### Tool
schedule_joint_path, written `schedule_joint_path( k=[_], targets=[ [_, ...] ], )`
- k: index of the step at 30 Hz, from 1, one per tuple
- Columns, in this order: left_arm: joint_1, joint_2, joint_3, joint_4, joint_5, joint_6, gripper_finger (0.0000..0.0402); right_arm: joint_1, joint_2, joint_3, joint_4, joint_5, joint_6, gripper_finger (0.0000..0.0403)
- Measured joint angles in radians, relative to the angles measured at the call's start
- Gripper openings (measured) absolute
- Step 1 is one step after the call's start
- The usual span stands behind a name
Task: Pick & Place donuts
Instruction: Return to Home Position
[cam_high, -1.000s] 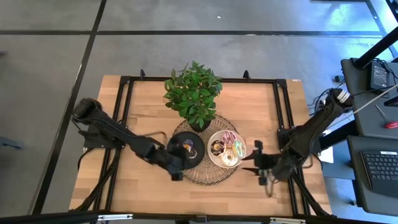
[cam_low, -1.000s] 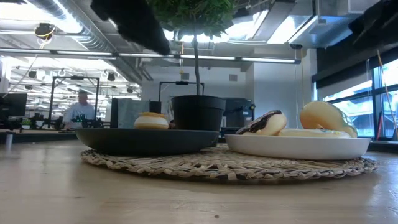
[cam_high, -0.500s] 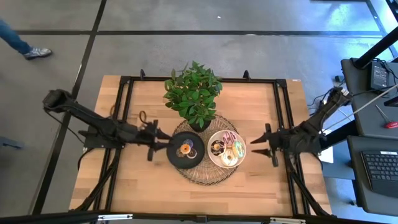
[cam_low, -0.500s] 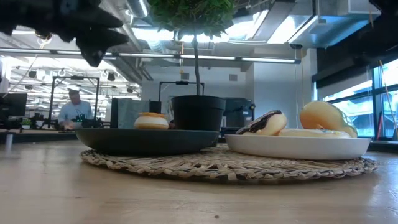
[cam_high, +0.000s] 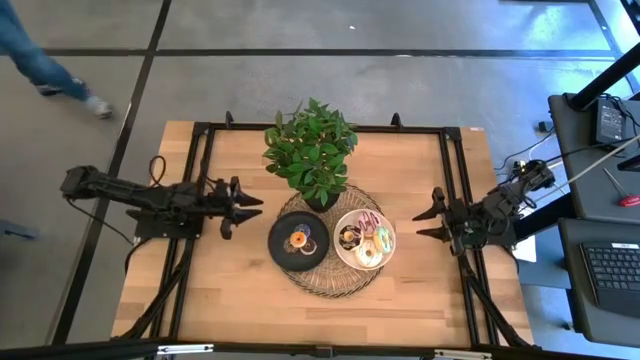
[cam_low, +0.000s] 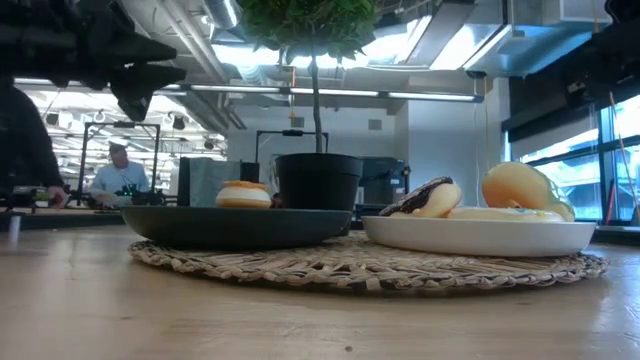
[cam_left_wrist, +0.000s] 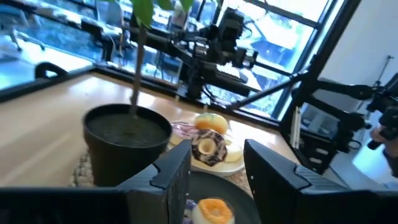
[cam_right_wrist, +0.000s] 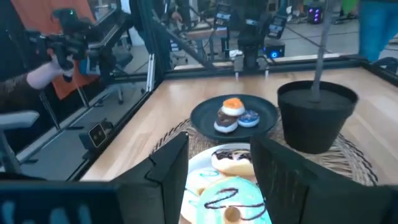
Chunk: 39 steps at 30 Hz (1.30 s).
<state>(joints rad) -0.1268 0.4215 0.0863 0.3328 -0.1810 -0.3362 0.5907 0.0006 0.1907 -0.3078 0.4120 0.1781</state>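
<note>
Both grippers hang open and empty on either side of the plates. In the high view my left gripper (cam_high: 245, 208) is left of the round black plate (cam_high: 274, 246). That plate bears three donuts: orange-iced (cam_right_wrist: 232, 104), blue (cam_right_wrist: 249, 117) and brown-and-cream (cam_right_wrist: 224, 124). My right gripper (cam_high: 426, 222) is right of the white plate (cam_high: 339, 252), which bears several donuts. Among them are a chocolate one (cam_right_wrist: 232, 159), a green-iced one (cam_right_wrist: 227, 200) and a cream one (cam_low: 520, 188). Both plates rest on a round woven mat (cam_high: 330, 285).
A potted plant (cam_high: 312, 150) in a black pot (cam_right_wrist: 317, 115) stands on the mat's far side, just behind the plates. Black frame rails (cam_high: 200, 170) run along the table's left and right sides. Bare wood lies near the front edge. A person walks on the floor far left (cam_high: 40, 60).
Both arms have drawn back from the plates. My left gripper went from the black plate's near side toward the table's left and far side, and rose. My right gripper moved from the white plate's near right toward the far and right. Both stayed open.
</note>
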Motion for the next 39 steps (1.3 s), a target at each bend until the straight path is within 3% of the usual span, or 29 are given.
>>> schedule_joint_path(
  k=[16, 28, 39],
  targets=[
    [0.059, -0.412, -0.019, -0.283, 0.009, 0.084, 0.0147, -0.005, 0.001, 0.022, -0.026, -0.015, -0.026, 0.0173],
    [0.06, -0.421, -0.02, -0.333, -0.015, 0.104, 0.0144, -0.005, 0.001, 0.022, -0.026, -0.014, -0.027, 0.0173],
    [0.06, -0.422, -0.077, -0.252, -0.008, 0.104, 0.0145, -0.005, 0.001, 0.022, -0.025, -0.012, -0.03, 0.0173]
  ],
)
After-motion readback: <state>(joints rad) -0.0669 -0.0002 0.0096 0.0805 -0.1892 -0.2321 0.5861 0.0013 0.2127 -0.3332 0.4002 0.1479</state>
